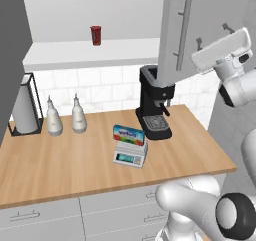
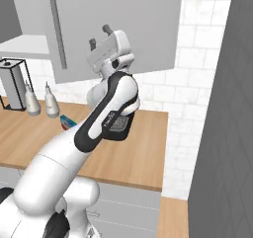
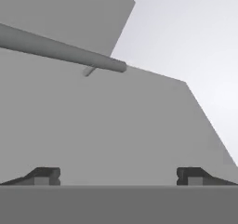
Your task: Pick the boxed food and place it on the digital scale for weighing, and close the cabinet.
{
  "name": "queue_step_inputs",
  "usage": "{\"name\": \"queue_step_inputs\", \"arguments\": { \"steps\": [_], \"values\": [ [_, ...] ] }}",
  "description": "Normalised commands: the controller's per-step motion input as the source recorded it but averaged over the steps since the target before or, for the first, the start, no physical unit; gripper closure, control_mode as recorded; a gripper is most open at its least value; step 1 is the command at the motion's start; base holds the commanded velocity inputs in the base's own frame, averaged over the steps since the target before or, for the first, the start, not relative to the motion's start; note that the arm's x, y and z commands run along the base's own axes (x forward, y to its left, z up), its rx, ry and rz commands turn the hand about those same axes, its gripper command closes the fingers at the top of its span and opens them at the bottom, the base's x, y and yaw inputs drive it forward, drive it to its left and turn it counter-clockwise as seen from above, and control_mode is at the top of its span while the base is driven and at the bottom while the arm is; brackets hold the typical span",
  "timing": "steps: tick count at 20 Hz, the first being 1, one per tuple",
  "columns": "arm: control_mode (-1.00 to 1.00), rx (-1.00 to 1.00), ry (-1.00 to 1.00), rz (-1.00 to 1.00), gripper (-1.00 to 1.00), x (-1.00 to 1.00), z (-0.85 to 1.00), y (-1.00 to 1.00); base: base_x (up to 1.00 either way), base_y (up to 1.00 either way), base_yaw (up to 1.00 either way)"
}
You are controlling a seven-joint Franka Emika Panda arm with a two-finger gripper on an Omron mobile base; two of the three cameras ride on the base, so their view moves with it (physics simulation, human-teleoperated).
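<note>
The box (image 1: 129, 134) already rests on the scale (image 1: 131, 154) at the surface's (image 1: 60, 165) centre. My end effector (image 2: 99, 37), fingers spread and empty, faces the swung-out cabinet door (image 1: 192, 30) at two o'clock to push it shut.

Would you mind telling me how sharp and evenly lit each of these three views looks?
Left base view: soft, even light, the boxed food slightly blurry on the digital scale. Right base view: flat lighting, tiles faintly mottled. Hand view: the cabinet door close up, almost featureless grey, its bar handle soft-edged.
</note>
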Motion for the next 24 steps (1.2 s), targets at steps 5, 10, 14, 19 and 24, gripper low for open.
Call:
{"name": "queue_step_inputs", "arguments": {
  "steps": [5,10,14,19,24],
  "values": [
    [-1.00,-0.12,0.28,-0.16,-1.00,0.85,0.00,0.49,0.00,0.00,0.00],
    [-1.00,-0.15,0.26,-0.17,-1.00,1.00,-0.02,0.47,0.00,0.00,0.00],
    [-1.00,-0.03,0.09,-0.05,-1.00,0.95,-0.15,0.03,0.00,0.00,0.00],
    [-1.00,0.00,-0.05,0.00,-1.00,0.73,-0.40,0.00,0.00,0.00,0.00],
    [-1.00,0.00,-0.07,0.00,-1.00,0.07,-0.44,0.08,0.00,0.00,0.00]
  ]
}}
